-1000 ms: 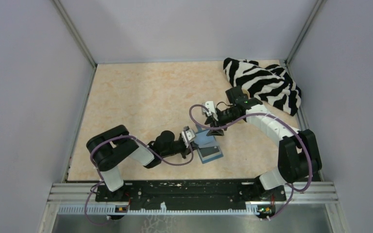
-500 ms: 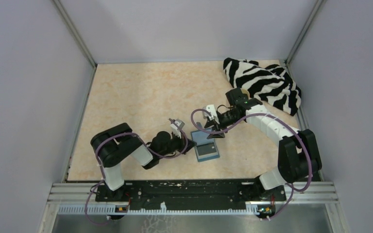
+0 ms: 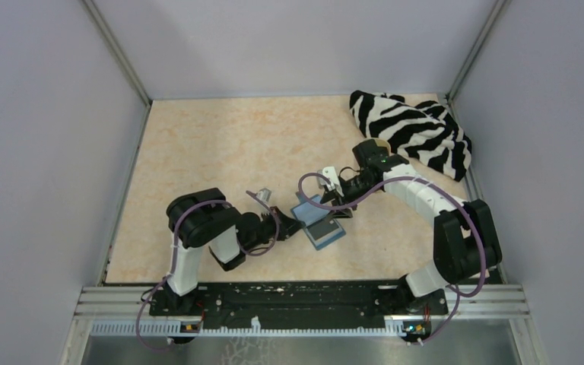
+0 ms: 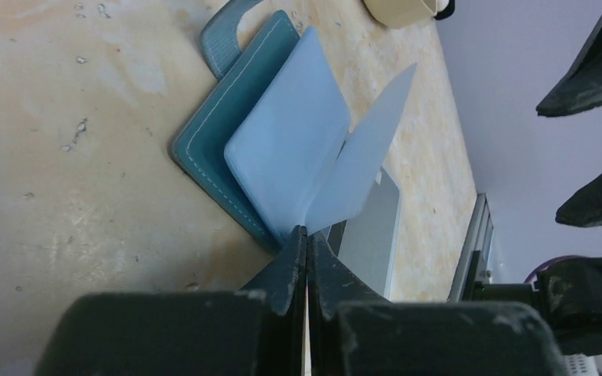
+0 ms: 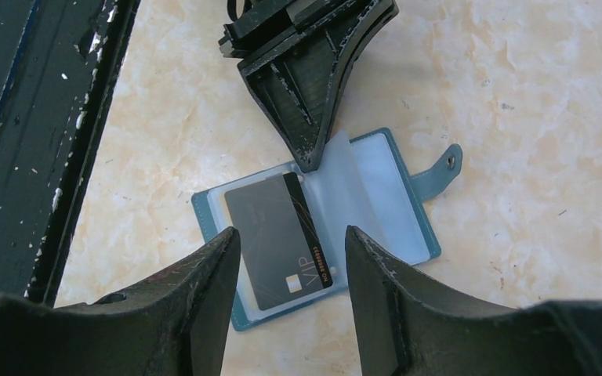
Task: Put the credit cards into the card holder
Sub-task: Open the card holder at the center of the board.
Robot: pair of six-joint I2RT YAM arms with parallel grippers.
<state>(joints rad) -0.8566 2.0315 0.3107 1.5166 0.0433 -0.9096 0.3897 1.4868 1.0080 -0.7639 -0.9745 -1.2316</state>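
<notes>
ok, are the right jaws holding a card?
No, the right jaws stand open and empty above the card holder, and the black card lies on its open page.

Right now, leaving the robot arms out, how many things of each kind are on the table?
Teal card holder: 1
Dark credit card: 1
Zebra-striped cloth: 1
Tan tray, mostly hidden: 1
Total: 4
</notes>
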